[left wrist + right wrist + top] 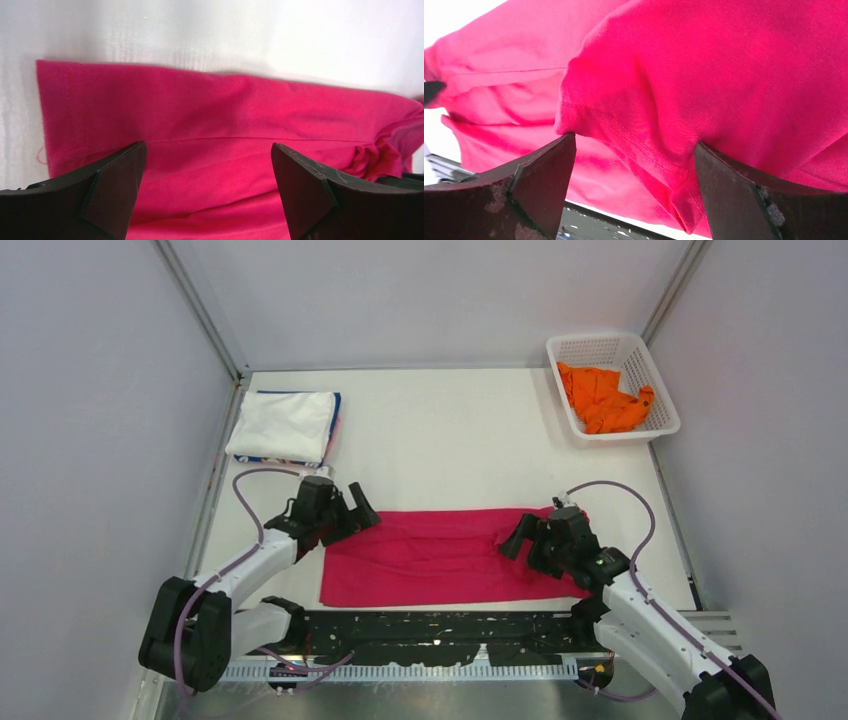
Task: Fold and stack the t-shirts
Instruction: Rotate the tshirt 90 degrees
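A magenta-pink t-shirt [440, 555] lies folded into a long strip across the near middle of the table. My left gripper [362, 512] is open over the strip's left end; its wrist view shows the shirt [225, 115] flat between the spread fingers [117, 185]. My right gripper [522, 537] is open at the strip's right end, a hemmed fold of the shirt [684, 95] lying between its fingers [729, 195]. A folded white t-shirt [283, 424] tops a stack at the back left, with blue and pink edges under it. An orange t-shirt [603, 398] is crumpled in the basket.
A white plastic lattice basket [660, 380] stands at the back right corner. A black perforated base plate [440, 630] runs along the near table edge between the arm bases. Grey walls enclose the table on three sides.
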Tool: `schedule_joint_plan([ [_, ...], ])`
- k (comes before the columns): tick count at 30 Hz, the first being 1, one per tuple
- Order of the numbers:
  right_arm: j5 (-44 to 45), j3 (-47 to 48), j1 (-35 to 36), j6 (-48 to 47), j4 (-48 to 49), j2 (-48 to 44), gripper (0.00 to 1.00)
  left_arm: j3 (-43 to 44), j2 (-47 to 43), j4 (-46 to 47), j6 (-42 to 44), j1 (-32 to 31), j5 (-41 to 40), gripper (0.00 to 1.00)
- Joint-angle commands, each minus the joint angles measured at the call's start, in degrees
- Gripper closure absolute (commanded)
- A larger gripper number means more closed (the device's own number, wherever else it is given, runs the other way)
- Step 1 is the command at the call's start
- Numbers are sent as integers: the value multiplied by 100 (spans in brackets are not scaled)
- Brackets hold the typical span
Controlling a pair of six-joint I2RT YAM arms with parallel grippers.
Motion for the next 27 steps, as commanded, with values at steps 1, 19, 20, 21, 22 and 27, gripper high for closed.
schedule_joint_plan([
  [1,-521,-542,-362,86,301,-235,5,-210,-153,110,183,0,-405,0],
  [19,-321,1967,-1628,-1694,2152,3867,5,-1317,-1238,634,-979,-371,-692,0],
  [20,-393,2149,-1638,-1744,2180,4256,5,-1349,-1333,627,-1065,-454,-832,0],
  [21,-605,2525,-1648,-1907,2219,4425,5,-1382,-1424,623,-1184,-537,-916,0],
  [22,-724,2927,-1648,-2144,2235,4763,5,-1408,-1511,607,-1282,-637,-963,0],
  [27,-1279,4369,-1646,-2869,1887,6025,5,-1495,-1811,602,-1714,-1439,-1417,0],
])
